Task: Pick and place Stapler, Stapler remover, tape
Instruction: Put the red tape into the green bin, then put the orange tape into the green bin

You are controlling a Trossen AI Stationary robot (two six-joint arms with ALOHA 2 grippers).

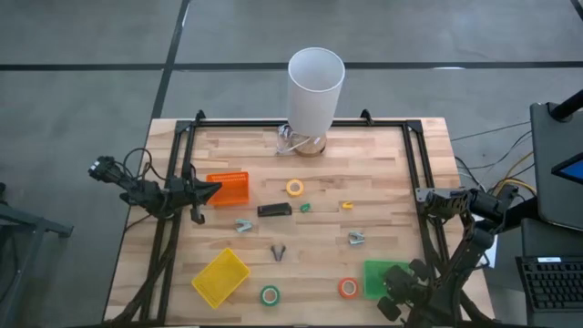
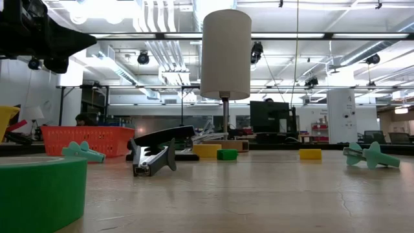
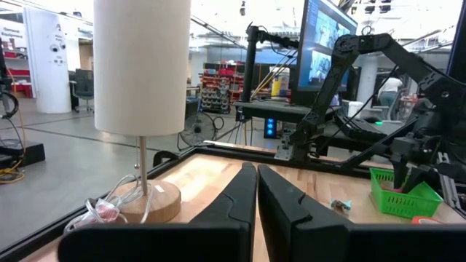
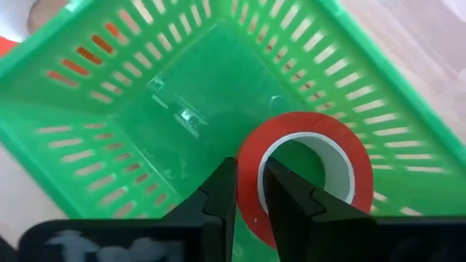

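The black stapler [image 1: 274, 210] lies flat mid-table. Loose tape rings lie on the wood: a yellow one [image 1: 295, 188], a green one [image 1: 270, 295] and an orange-red one [image 1: 349, 288]. Mint-green and grey staple removers [image 1: 278, 252] [image 1: 243, 225] [image 1: 356, 239] are scattered around them. My right gripper [image 4: 250, 171] is over the green tray [image 4: 182, 109] [image 1: 373, 273], shut on a red tape ring [image 4: 313, 145]. My left gripper [image 1: 205, 191] [image 3: 256, 191] hovers shut beside the orange tray [image 1: 230, 187], touching nothing. My right gripper pinches the red tape ring's wall [image 4: 249, 191], with one finger [image 4: 287, 195] inside the ring's hole and the other [image 4: 220, 191] outside. The fingers come from above, pointing down into the green tray. Whether the ring touches the tray floor, I cannot tell.
A white-shaded lamp [image 1: 314, 87] stands at the table's far edge with its cord coiled at the base. A yellow tray [image 1: 220, 277] sits near the front left. Small green [image 1: 305, 208] and yellow [image 1: 347, 206] pieces lie mid-table. A dark frame rims the table.
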